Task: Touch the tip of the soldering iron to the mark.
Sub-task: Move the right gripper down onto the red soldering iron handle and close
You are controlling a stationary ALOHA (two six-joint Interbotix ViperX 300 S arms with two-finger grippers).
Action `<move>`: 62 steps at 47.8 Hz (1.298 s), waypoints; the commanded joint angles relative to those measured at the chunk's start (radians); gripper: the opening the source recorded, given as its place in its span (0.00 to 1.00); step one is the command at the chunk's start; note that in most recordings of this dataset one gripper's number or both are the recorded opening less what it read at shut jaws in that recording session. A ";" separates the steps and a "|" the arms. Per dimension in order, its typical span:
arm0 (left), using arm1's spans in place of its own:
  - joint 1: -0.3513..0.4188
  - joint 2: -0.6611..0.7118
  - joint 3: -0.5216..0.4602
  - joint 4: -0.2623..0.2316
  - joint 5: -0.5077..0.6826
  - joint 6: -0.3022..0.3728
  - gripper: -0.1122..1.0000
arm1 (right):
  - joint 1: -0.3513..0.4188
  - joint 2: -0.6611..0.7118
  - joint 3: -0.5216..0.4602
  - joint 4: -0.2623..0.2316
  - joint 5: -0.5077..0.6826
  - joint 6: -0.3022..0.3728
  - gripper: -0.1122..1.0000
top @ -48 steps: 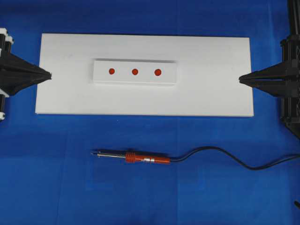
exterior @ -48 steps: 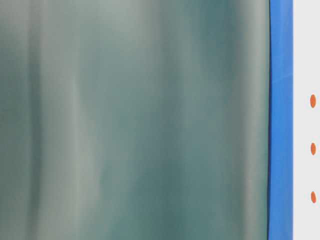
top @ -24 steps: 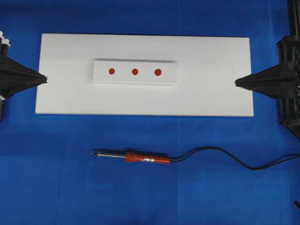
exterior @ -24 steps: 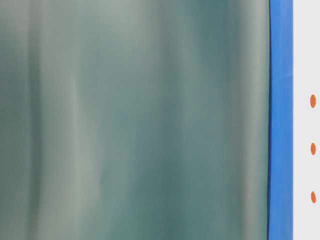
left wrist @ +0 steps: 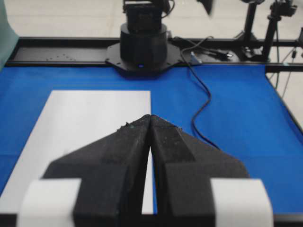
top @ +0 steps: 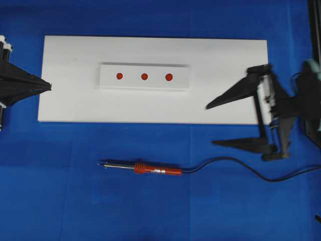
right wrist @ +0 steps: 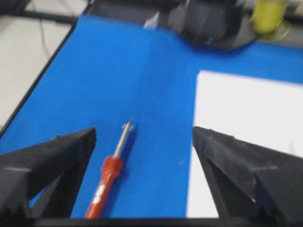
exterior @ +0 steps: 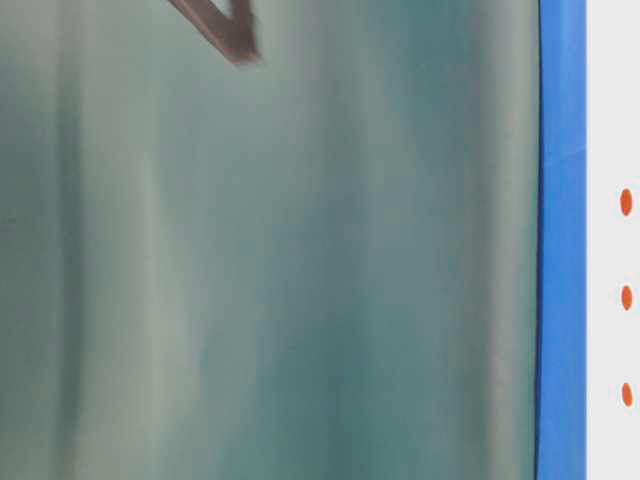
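The soldering iron [top: 158,170] lies flat on the blue cloth in front of the white board, its thin tip [top: 99,162] pointing left. Three red marks [top: 144,77] sit in a row on a raised white block [top: 108,83]. My right gripper [top: 210,125] stands wide open over the board's right front corner, well right of the iron's handle and touching nothing. In the right wrist view the iron [right wrist: 106,179] lies between and beyond the spread fingers of that gripper [right wrist: 143,135]. My left gripper [top: 49,85] is shut and empty at the board's left edge.
The white board [top: 225,60] fills the middle of the blue cloth. The iron's black cord [top: 241,165] curves off to the right edge, under the right arm. The table-level view is mostly a blurred green surface, with the marks [exterior: 626,297] at its right edge.
My right gripper has gone from shut to wide open and moved left and toward the table's front. The left gripper and the iron have stayed put.
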 commanded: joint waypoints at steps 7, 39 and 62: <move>-0.002 0.002 -0.009 0.002 -0.006 -0.002 0.10 | 0.015 0.181 -0.126 0.015 0.078 0.077 0.88; -0.002 -0.003 0.002 0.000 -0.011 -0.002 0.10 | 0.071 0.657 -0.330 0.107 0.109 0.127 0.88; 0.002 -0.003 0.002 0.002 -0.011 0.009 0.10 | 0.103 0.822 -0.368 0.186 -0.048 0.127 0.88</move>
